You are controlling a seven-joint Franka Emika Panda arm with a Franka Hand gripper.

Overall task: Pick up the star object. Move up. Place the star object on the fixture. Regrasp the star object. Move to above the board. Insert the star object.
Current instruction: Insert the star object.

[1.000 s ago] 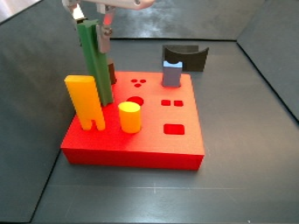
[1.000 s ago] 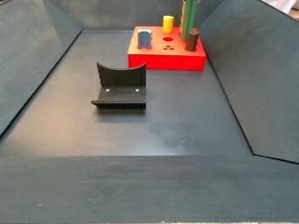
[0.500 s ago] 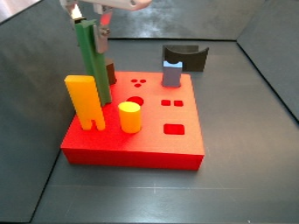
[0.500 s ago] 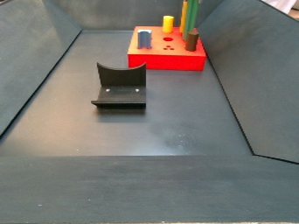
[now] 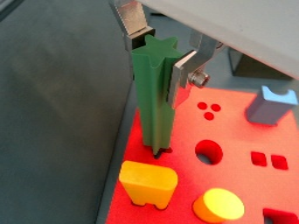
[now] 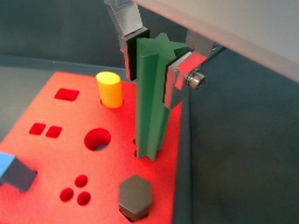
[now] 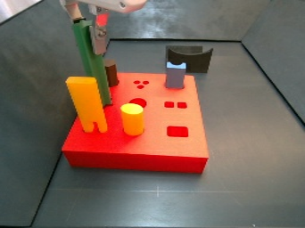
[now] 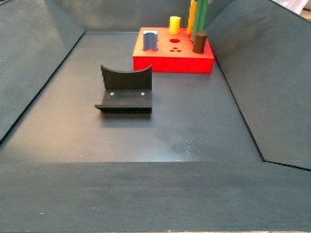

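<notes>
The star object (image 7: 91,67) is a long dark-green ridged bar standing upright, its lower end at the red board (image 7: 155,142) near the back left corner. It shows in both wrist views (image 5: 158,96) (image 6: 155,96) and far off in a side view (image 8: 198,18). My gripper (image 7: 89,25) is above the board, shut on the bar's top end; in both wrist views (image 5: 162,57) (image 6: 156,61) the silver fingers press its two sides. The dark fixture (image 8: 124,91) stands empty on the floor, apart from the board; it also shows behind the board (image 7: 191,58).
On the board stand a tall yellow peg (image 7: 84,102), a short round yellow peg (image 7: 132,118), a grey-blue notched peg (image 7: 177,73) and a short brown peg (image 7: 111,73) right beside the bar. Dark walls enclose the grey floor (image 8: 145,146).
The gripper and the bar have shifted very slightly to the left in a side view; the bar stays upright on the board. Nothing else moved.
</notes>
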